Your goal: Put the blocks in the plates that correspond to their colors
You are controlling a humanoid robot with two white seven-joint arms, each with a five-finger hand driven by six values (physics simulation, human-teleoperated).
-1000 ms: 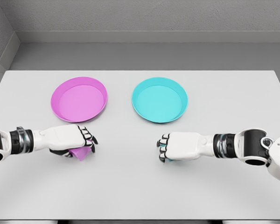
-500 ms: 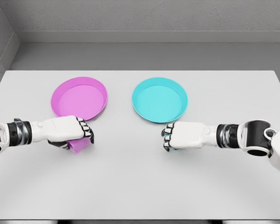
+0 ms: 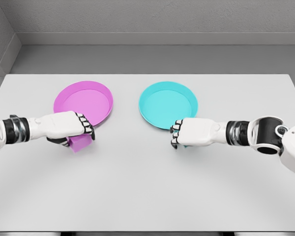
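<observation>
A magenta plate (image 3: 83, 102) lies on the table at the left and a cyan plate (image 3: 167, 104) to its right. My left hand (image 3: 76, 129) is shut on a magenta block (image 3: 79, 143), held just off the near rim of the magenta plate. At the near rim of the cyan plate my right hand (image 3: 183, 133) is curled around a cyan block (image 3: 185, 145). Only a thin sliver of that block shows under the fingers.
The white table (image 3: 147, 187) stretches wide in front of both hands. A grey wall and floor lie beyond its far edge.
Both hands have lifted and moved away from me toward the plates, each carrying its block. The left now reaches the magenta plate's near rim, the right the cyan plate's near rim.
</observation>
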